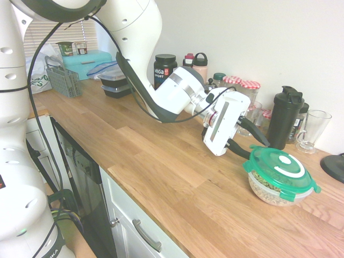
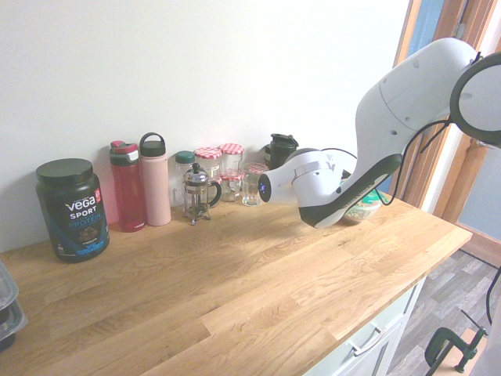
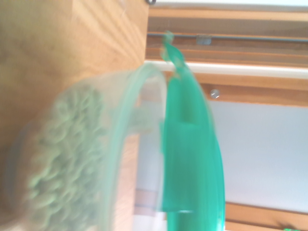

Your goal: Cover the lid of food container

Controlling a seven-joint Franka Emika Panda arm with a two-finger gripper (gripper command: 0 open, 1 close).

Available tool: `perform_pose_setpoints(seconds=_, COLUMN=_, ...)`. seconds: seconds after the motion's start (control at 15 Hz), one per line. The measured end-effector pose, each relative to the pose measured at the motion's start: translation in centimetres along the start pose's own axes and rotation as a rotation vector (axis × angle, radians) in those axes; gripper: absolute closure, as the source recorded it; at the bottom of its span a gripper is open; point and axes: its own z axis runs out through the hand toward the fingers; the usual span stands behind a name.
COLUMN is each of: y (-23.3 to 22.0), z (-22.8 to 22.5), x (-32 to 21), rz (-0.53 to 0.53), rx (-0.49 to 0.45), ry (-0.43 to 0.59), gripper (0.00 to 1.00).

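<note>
The round green lid (image 1: 280, 171) with its white crescent ring rests tilted on the food container (image 1: 267, 193), a clear tub holding beige cereal rings. My gripper (image 1: 259, 150) stands just left of the lid's rim, its two black fingers spread apart and open, with the lid's edge still between them. In the wrist view the lid (image 3: 192, 159) sits edge-on against the container (image 3: 72, 159), blurred and very close. In the second exterior view my arm hides most of the container (image 2: 366, 208); only a strip of the green lid (image 2: 371, 198) shows.
Behind the container stand a black shaker bottle (image 1: 283, 117), a glass mug (image 1: 311, 130) and red-lidded jars (image 1: 241, 86). Black meal-prep boxes (image 1: 119, 81) and a grey basket (image 1: 64, 81) sit at the far left. The counter's front edge (image 1: 161, 215) runs below.
</note>
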Motion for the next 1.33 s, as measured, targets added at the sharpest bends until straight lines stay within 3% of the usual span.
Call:
perform_pose_setpoints(seconds=0.33, y=1.7, z=-0.6, x=1.0, rz=0.039, rx=0.1, ry=-0.111, gripper=0.0)
perform_pose_setpoints(seconds=0.6, y=5.5, z=-0.8, x=3.6, rz=0.075, rx=0.195, ry=-0.226, gripper=0.0)
perform_pose_setpoints(seconds=0.8, y=8.1, z=-1.0, x=4.5, rz=0.062, rx=0.307, ry=-0.396, gripper=0.0)
perform_pose_setpoints(seconds=1.0, y=11.0, z=-4.4, x=4.4, rz=0.053, rx=0.459, ry=-0.565, gripper=0.0)
perform_pose_setpoints(seconds=1.33, y=15.3, z=-12.4, x=-2.8, rz=-0.009, rx=0.712, ry=-0.798, gripper=0.0)
